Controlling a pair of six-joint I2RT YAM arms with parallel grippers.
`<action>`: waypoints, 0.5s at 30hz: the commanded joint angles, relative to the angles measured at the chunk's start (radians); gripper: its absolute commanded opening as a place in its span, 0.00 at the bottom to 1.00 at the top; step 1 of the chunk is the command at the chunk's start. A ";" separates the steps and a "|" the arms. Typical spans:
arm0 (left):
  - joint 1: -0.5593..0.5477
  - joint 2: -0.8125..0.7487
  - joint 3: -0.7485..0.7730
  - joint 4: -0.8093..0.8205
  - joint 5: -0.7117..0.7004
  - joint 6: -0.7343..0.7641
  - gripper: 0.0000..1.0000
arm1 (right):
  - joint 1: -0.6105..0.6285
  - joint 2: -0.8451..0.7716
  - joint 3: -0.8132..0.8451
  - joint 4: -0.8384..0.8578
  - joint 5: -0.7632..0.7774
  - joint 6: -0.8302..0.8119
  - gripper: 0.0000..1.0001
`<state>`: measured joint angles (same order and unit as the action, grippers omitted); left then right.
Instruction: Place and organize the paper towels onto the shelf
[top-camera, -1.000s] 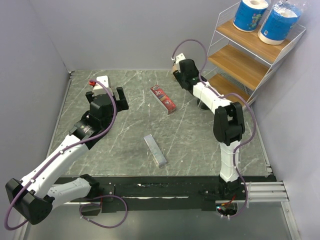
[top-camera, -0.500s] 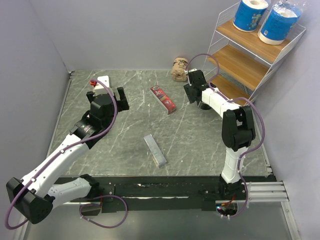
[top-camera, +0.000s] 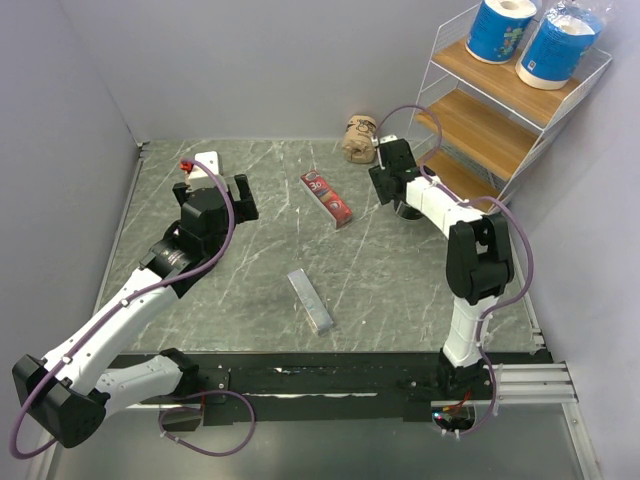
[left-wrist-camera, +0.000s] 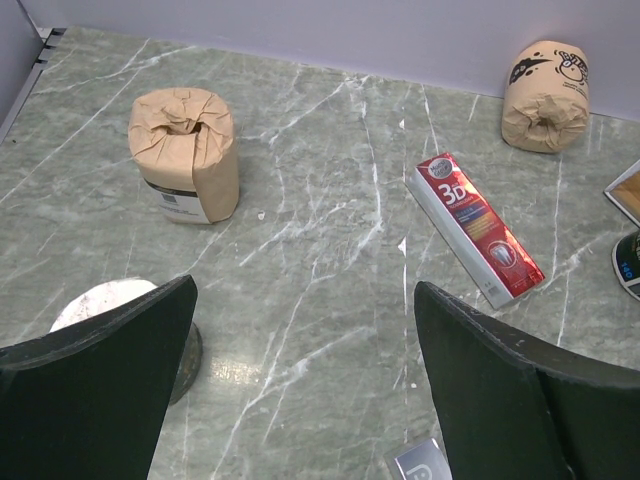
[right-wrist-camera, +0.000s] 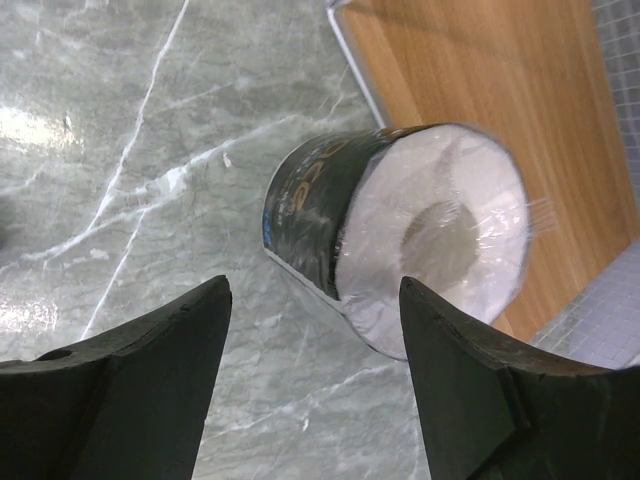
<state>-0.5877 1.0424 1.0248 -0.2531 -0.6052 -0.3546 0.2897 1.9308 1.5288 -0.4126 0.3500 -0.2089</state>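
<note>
The white wire shelf (top-camera: 500, 120) stands at the back right with two blue rolls (top-camera: 500, 28) on its top tier. My right gripper (top-camera: 392, 185) is open, its jaws just short of a black roll (right-wrist-camera: 400, 240) lying beside the shelf's bottom tier (right-wrist-camera: 470, 90). A tan roll (top-camera: 358, 138) lies by the back wall. My left gripper (top-camera: 212, 190) is open and empty above the table. In the left wrist view, an upright tan roll (left-wrist-camera: 185, 155) stands ahead of it, and a second black roll (left-wrist-camera: 100, 300) sits partly behind the left finger.
A flat red packet (top-camera: 327, 197) lies mid-table and also shows in the left wrist view (left-wrist-camera: 478, 228). A grey bar (top-camera: 311, 299) lies nearer the arms. Grey walls close in the left, back and right sides.
My right gripper drew back from the tan roll by the back wall, uncovering it, and moved right toward the black roll beside the shelf. The left arm has not moved.
</note>
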 joint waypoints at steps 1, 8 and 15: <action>0.005 -0.016 0.027 0.012 -0.001 0.011 0.96 | -0.011 -0.111 -0.013 0.081 0.012 -0.017 0.76; 0.005 -0.022 0.024 0.015 -0.004 0.013 0.96 | -0.043 -0.073 0.030 0.074 0.015 -0.017 0.77; 0.003 -0.025 0.026 0.014 -0.001 0.013 0.96 | -0.047 -0.039 0.022 0.064 -0.025 -0.004 0.77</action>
<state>-0.5877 1.0420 1.0248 -0.2535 -0.6052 -0.3527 0.2478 1.8698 1.5246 -0.3599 0.3450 -0.2256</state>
